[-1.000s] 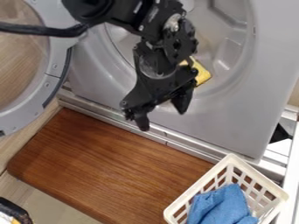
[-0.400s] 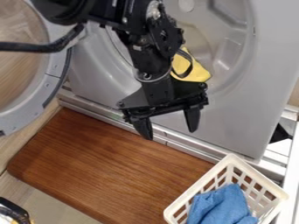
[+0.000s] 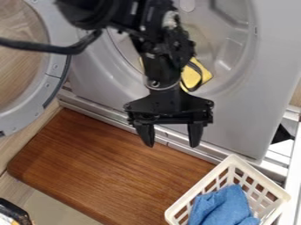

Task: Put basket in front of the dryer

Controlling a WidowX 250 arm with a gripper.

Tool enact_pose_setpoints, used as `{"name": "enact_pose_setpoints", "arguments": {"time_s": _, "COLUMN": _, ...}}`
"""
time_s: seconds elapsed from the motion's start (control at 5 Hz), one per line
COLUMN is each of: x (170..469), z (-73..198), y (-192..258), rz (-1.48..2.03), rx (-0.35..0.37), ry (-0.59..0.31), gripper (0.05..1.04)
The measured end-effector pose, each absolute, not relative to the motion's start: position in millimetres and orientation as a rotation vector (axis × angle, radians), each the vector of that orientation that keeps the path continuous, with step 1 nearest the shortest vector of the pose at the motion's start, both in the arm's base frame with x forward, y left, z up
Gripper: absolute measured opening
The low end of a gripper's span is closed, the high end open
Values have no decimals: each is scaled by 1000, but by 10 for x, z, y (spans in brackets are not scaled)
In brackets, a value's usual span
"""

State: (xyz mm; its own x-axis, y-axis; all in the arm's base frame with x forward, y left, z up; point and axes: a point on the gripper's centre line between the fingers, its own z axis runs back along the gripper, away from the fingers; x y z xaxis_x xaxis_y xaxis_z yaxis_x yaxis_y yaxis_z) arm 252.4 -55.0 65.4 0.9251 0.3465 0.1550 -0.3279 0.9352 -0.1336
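Basket: white, open-lattice basket (image 3: 200, 186), at the lower right of the view, by the right-hand end of the brown worktop (image 3: 106, 169) and near the dryer's lower right corner.
Cloth: blue cloth (image 3: 224, 207), lying inside the basket.
Hand: black hand (image 3: 171, 143), up and to the left of the basket, apart from it; the two fingers are spread wide with nothing between them.
Dryer: grey front (image 3: 253, 107) behind the worktop, its round door (image 3: 56, 66) swung open at the left; a yellow item (image 3: 197, 75) shows at the opening, partly behind the arm.
Change: relative to the earlier frames, the hand has turned and sits lower in the view, its fingertips now nearly level; basket and cloth have not shifted.
Meaning: the approach appears under way, the grasp still to be made. The hand probably needs to travel right and down to the near rim, then draw the basket leftward, before the dryer opening.
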Motion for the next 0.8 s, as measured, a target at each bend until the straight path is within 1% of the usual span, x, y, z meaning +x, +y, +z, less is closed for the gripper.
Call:
{"name": "enact_pose_setpoints", "arguments": {"time_s": 0.2, "x": 2583, "z": 563, "y": -615, "rz": 264, "rx": -73, "ry": -136, "gripper": 999}}
{"name": "enact_pose_setpoints", "arguments": {"time_s": 0.4, "x": 2606, "z": 485, "y": -660, "rz": 222, "rx": -71, "ry": -123, "gripper": 999}}
{"name": "enact_pose_setpoints", "arguments": {"time_s": 0.6, "x": 2629, "z": 380, "y": -724, "rz": 176, "rx": -102, "ry": -178, "gripper": 999}}
{"name": "enact_pose_setpoints", "arguments": {"time_s": 0.8, "x": 2563, "z": 181, "y": -781, "rz": 166, "rx": -162, "ry": -202, "gripper": 999}}
